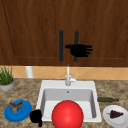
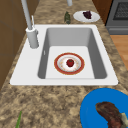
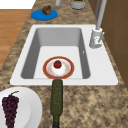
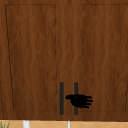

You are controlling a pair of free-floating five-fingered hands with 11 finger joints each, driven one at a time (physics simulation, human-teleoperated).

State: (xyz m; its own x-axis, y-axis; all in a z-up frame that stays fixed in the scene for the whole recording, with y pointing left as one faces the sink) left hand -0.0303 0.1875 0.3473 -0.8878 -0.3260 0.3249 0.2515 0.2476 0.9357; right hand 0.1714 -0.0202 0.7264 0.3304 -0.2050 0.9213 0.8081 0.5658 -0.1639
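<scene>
My right hand point(image 1: 80, 50) is up at the wall cabinet, lying over the right door's dark handle point(image 1: 76, 37), its fingers straight and spread to the right and the thumb pointing left toward the left door's handle point(image 1: 61, 46). The upper view shows the same hand point(image 4: 80, 100) on that handle point(image 4: 76, 86). My left hand point(image 1: 36, 116) hangs low by the sink's front left corner, curled up with nothing in it. In the sink point(image 2: 30, 75) lies a red-rimmed plate point(image 2: 57, 63) bearing a small red fruit point(image 2: 70, 62). A big red ball point(image 1: 67, 114) shows at the sink's front.
Left of the sink sits a blue plate point(image 1: 10, 116) with brown food and a potted plant point(image 1: 6, 78). To the right lie a green bottle point(image 1: 107, 99) and a white plate point(image 1: 110, 120) of grapes point(image 1: 115, 114). The faucet point(image 1: 68, 77) rises behind the basin.
</scene>
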